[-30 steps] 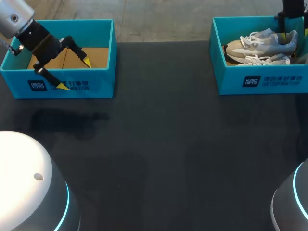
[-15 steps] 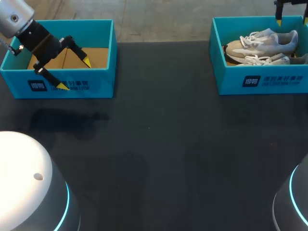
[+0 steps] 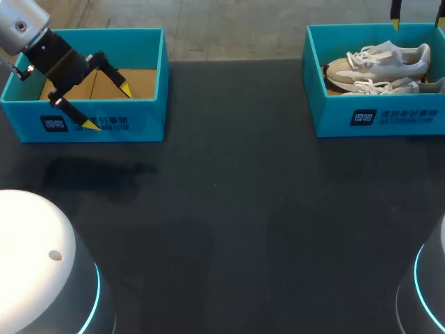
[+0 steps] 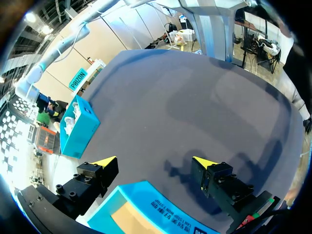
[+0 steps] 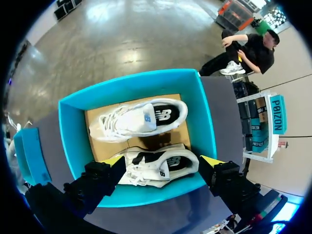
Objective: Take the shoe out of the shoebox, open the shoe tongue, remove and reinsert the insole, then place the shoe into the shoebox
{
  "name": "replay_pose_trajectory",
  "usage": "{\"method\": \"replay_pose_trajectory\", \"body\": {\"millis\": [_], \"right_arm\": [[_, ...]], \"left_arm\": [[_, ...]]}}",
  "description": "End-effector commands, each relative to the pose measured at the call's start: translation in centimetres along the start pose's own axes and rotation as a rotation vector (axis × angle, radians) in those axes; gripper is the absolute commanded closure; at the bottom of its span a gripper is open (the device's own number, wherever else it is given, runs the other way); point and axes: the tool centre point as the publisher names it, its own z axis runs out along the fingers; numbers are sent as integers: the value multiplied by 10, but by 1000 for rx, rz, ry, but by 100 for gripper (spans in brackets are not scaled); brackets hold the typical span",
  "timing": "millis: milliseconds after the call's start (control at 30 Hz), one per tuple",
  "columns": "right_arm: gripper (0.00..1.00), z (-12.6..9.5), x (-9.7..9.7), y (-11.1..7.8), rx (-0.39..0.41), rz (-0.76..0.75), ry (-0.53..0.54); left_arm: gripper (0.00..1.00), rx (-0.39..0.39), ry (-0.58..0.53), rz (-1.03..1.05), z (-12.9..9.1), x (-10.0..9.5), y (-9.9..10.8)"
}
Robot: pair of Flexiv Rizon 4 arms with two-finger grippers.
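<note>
Black tabletop (image 3: 229,209), matte. Left shoebox (image 3: 104,124), teal, open-topped, at far left corner. Right shoebox (image 3: 389,118), same teal, at far right corner. Boxes well apart.

I see an open teal shoebox (image 3: 379,117) at the tabletop's (image 3: 229,209) far right. Inside, the far sneaker (image 3: 379,59) and near sneaker (image 3: 393,85), both white and grey, sit upright.
</note>
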Motion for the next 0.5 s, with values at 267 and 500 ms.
{"method": "replay_pose_trajectory", "body": {"millis": [267,500], "right_arm": [[0,0,-1,-7,-69,2,4],[0,2,4,-11,-50,-13,-6]], "left_arm": [[0,0,4,0,0,-1,1],[0,-145,10,-537,11,-24,8]]}}
